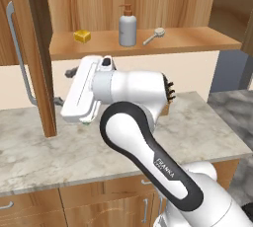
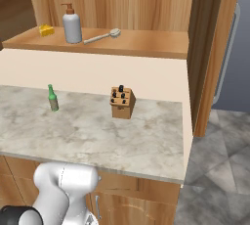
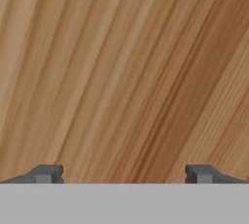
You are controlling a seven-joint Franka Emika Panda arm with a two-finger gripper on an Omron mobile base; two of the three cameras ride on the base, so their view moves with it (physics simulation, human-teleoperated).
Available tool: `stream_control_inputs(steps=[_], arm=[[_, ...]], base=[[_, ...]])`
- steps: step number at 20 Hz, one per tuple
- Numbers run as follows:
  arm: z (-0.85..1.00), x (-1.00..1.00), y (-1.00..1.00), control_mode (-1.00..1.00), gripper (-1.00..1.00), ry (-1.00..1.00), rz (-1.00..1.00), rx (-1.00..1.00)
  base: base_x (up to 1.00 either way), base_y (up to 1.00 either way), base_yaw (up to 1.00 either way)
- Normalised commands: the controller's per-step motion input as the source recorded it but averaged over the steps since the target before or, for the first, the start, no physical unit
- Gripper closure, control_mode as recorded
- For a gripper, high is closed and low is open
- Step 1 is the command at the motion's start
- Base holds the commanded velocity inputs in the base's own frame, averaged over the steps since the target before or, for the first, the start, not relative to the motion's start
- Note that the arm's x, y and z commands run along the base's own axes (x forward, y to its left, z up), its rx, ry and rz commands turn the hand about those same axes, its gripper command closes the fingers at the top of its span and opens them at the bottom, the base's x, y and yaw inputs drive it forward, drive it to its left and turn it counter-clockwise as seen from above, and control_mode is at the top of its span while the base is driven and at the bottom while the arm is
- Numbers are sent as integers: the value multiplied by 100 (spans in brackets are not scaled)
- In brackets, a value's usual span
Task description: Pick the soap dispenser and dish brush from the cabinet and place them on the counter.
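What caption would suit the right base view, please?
Pale grey-white soap dispenser, cream-handled dish brush and yellow sponge wait on the open wooden cabinet's shelf.

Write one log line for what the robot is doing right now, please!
stage: pre-grasp | gripper: jaws open, empty, facing wood | soap dispenser: upright on cabinet shelf | dish brush: lying beside it | counter: neither placed

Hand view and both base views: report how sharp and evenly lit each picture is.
Hand view: soft, blurred wood grain close behind the open pincer, no glare. Left base view: crisp, even light, shelf shading the cabinet interior. Right base view: sharp, with faint shadows by the soap dispenser and knife block.
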Motion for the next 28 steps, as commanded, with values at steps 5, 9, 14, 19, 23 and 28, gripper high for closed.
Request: stream_control_inputs(steps=[5,9,14,19,23,28], arm=[[28,0,-18,-100,-100,-9,-6,0],[34,0,-20,-100,-100,-9,-9,0],[19,-3,-39,-100,-100,-2,-14,0],[14,-7,-53,-100,-100,0,-19,8],[14,-16,-50,-100,-100,0,-19,15],[15,-12,-45,-100,-100,0,-17,16]], base=[[0,0,0],[0,0,0],[0,0,0],[0,0,0],[0,0,0],[0,0,0]])
